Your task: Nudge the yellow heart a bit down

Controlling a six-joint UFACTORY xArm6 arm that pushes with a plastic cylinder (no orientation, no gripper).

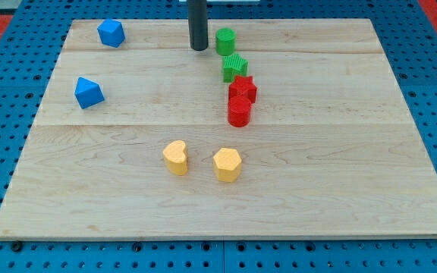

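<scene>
One yellow heart [176, 158] sits on the wooden board [340, 189], below the board's middle and a little toward the view's left. Just to the heart's right, apart from it, stands a yellow hexagon [227, 164].

Up and to the right of the heart runs a short line of blocks. Nearest the heart is a red cylinder [239, 111], touching a red star [242, 89] just above it. A green star [234, 67] sits close above the red star; whether they touch I cannot tell. A green cylinder [225, 40] stands farthest up.

Well above the heart, near the board's top edge, my tip [198, 48] rests just left of the green cylinder with a narrow gap between them. The tip is a bare rod end: it has nothing to open or close and holds nothing. It is far from the heart.

Up and to the left of the heart lies a blue block [89, 92] of angular shape. A second blue block [111, 33] lies farther up, near the board's top-left corner.
</scene>
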